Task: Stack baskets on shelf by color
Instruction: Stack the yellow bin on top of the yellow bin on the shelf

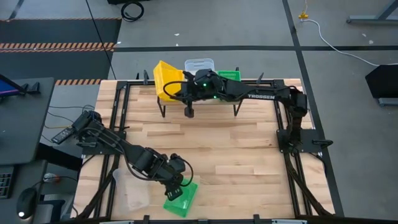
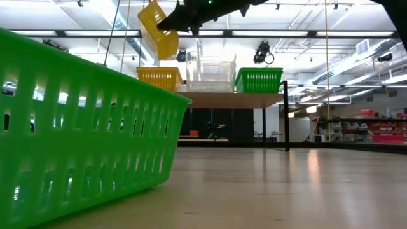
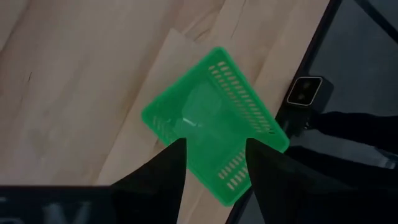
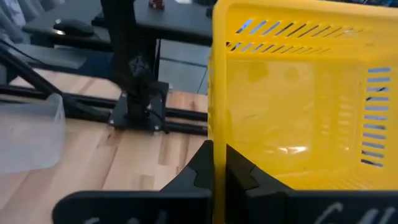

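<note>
The right gripper (image 1: 176, 91) clamps a tilted yellow basket (image 1: 166, 79) above the shelf's (image 2: 229, 98) left end. The left gripper (image 1: 176, 185), fingers apart, hovers over a green basket (image 1: 181, 197) well apart from the shelf.

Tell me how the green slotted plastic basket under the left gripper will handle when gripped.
The green slotted plastic basket looks thin-walled, so probably light and slightly flexible. Smooth plastic may slip between the left gripper fingers. It sits near the table edge, so pushing risks tipping it off.
</note>
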{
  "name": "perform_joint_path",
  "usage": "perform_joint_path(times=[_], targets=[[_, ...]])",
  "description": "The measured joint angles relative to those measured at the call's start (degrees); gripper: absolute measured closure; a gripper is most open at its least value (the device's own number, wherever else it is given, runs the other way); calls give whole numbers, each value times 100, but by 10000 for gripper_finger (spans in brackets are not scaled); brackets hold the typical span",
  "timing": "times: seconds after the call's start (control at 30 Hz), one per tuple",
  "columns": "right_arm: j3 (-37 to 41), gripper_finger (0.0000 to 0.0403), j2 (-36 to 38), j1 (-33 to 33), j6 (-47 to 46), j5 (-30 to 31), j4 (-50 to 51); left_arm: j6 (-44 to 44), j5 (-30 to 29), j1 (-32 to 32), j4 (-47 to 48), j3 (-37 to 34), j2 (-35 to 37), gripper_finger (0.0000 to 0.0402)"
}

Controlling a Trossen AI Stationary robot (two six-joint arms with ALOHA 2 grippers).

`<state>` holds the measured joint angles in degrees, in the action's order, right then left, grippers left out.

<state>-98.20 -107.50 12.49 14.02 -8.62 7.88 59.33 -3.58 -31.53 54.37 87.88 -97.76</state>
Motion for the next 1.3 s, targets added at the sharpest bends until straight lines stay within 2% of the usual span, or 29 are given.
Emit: perform_joint_path(times=[0.27, 0.57, 1.0, 1.3], targets=[[-36, 392, -39, 135, 386, 448, 416, 0, -140, -2, 112, 159, 4, 230], [-36, 389, -28, 199, 411, 446, 697, -48, -176, 20, 114, 159, 4, 230], [-34, 347, -28, 377, 418, 456, 728, -63, -176, 18, -9, 159, 4, 230], [-32, 336, -28, 382, 418, 452, 725, -63, -176, 17, -15, 159, 4, 230]])
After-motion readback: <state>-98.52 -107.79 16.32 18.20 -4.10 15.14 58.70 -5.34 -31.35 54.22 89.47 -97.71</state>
